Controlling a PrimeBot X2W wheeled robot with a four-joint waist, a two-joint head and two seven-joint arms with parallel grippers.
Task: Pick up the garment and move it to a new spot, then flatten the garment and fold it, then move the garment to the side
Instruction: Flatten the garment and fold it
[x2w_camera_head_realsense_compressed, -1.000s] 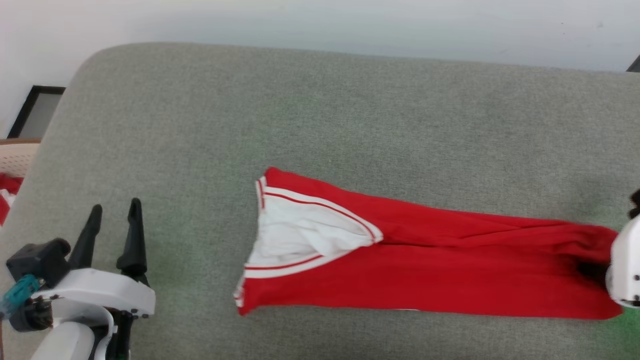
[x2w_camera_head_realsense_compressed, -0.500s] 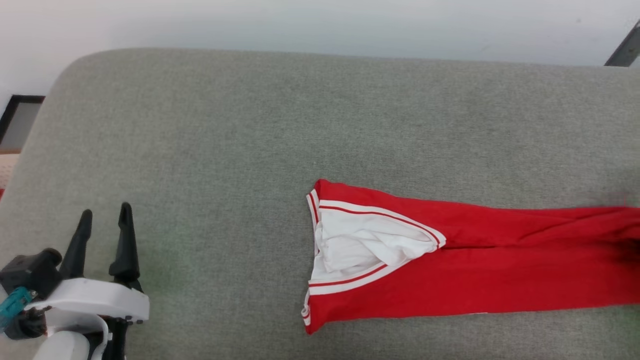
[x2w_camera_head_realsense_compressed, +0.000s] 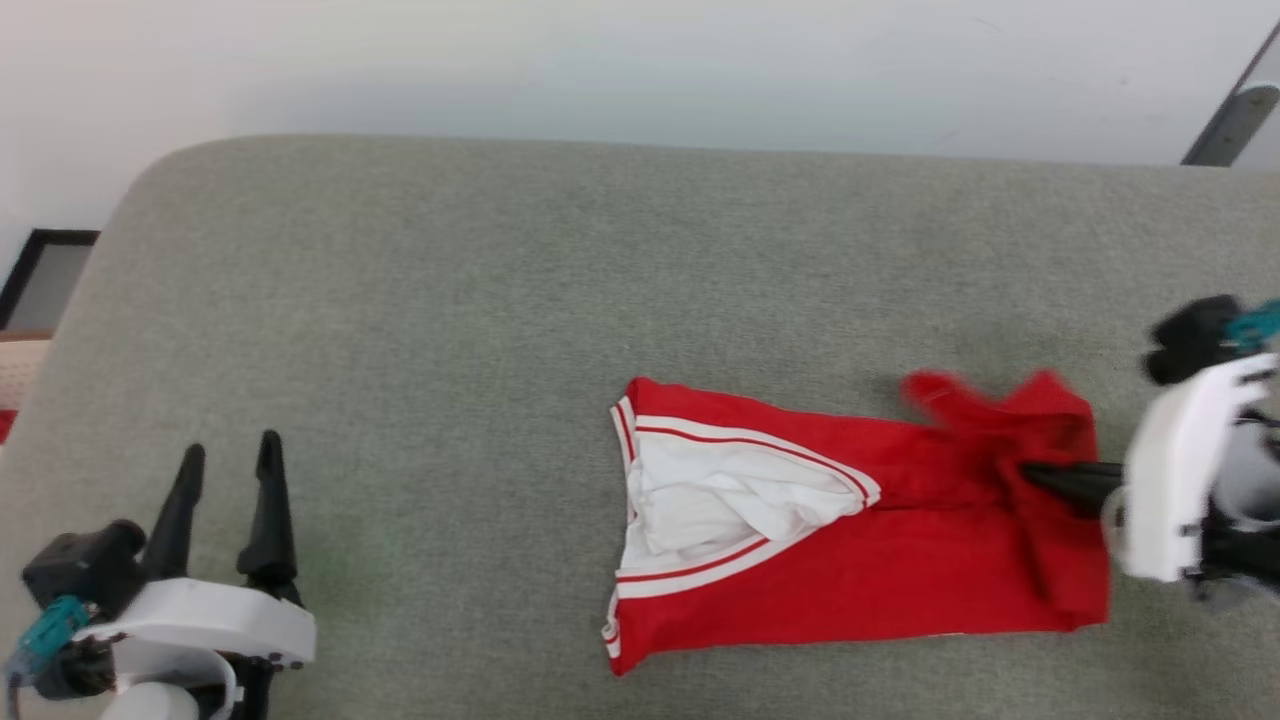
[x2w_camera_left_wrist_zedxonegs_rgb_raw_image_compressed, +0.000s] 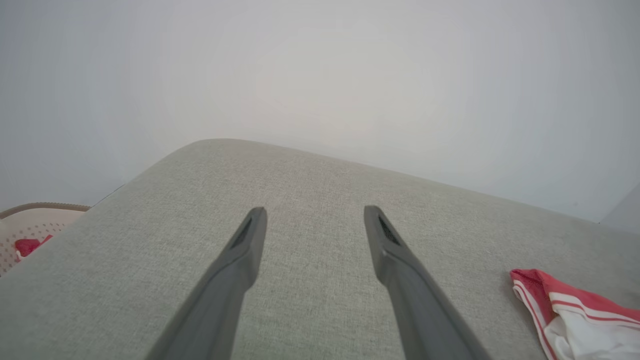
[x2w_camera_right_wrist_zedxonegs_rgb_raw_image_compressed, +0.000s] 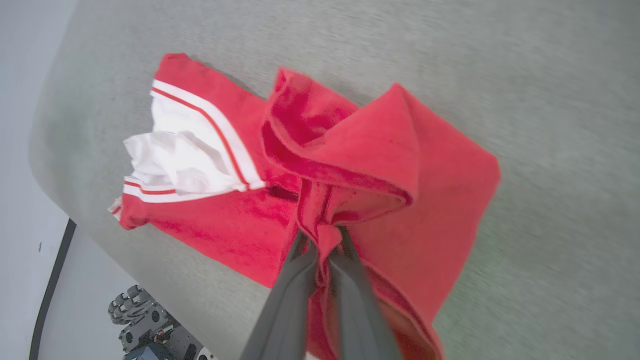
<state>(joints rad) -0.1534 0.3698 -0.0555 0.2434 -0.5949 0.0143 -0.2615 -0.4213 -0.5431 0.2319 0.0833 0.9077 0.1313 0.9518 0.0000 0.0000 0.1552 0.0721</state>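
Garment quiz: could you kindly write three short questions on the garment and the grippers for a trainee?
1. True or false: the left gripper is open and holds nothing.
2. Which one pinches the garment? A) left gripper B) right gripper
3. Fill in: the garment lies on a ___ table.
Key: 1 true; 2 B; 3 grey.

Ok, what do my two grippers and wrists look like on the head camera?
The left gripper and right gripper match: two long, tapering dark fingers on a rounded white housing, with a black block beside it carrying a teal connector. A pale forearm shows below the left one.
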